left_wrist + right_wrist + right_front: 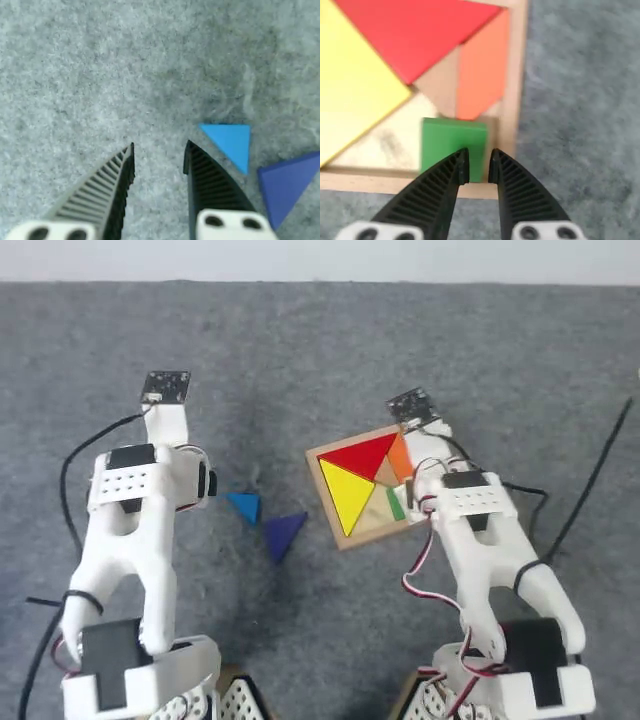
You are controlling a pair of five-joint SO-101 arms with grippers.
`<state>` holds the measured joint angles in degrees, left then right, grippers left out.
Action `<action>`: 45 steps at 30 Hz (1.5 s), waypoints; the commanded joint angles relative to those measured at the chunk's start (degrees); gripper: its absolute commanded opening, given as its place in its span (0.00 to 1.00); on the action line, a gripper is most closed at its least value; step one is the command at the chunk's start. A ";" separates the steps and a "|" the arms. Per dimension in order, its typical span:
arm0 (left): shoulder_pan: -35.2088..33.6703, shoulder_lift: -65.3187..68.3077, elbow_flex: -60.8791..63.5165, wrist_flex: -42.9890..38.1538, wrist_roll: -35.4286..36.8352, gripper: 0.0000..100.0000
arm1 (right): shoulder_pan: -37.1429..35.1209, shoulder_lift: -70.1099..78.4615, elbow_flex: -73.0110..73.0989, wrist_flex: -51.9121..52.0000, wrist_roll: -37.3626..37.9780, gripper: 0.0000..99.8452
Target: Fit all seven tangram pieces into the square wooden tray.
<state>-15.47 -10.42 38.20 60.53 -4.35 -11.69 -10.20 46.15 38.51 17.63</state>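
Because the red triangle (362, 454) and the yellow triangle (344, 494) already lie flat in the square wooden tray (327, 512), with the orange parallelogram (482, 80) along one wall, the bare corner is where the dark blue triangle belongs. The green square sits there against the rim, seemingly not quite bedded down. Over that square's outer edge hangs the right hand (478, 162), close enough to nudge or pinch it; whether it is clenched on the wood I cannot tell. Out on the grey counter (300, 360), well apart from the tray, the light blue triangle (229, 142) and the dark blue triangle (286, 185) lie near each other, not yet placed. Just beside the light blue one hovers the left hand (159, 146), partly open, empty and touching nothing, presumably lined up to pick it.
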 commanded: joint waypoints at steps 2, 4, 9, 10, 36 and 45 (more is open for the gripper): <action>-0.53 -2.90 -0.22 -1.05 -0.62 0.16 | -5.23 -0.22 -3.25 -1.27 -0.62 0.09; -0.53 -2.90 -0.22 -1.05 -0.62 0.16 | -5.93 -0.22 -3.25 -1.27 -0.62 0.09; -0.35 -2.90 -0.22 -1.05 -0.62 0.16 | -0.75 -1.71 -3.43 -1.27 -2.99 0.09; -0.35 -2.90 -0.22 -1.14 -0.62 0.16 | 1.10 -2.51 -3.60 -1.36 -3.60 0.09; -0.18 -2.81 -0.13 -1.32 -0.70 0.16 | -4.53 8.40 -8.44 -0.75 -3.96 0.09; -0.09 -2.81 2.15 -4.75 -0.70 0.16 | -7.34 3.56 -7.12 3.91 -6.59 0.09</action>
<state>-15.74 -10.42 40.92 57.19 -4.53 -18.46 -2.29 39.21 39.38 13.93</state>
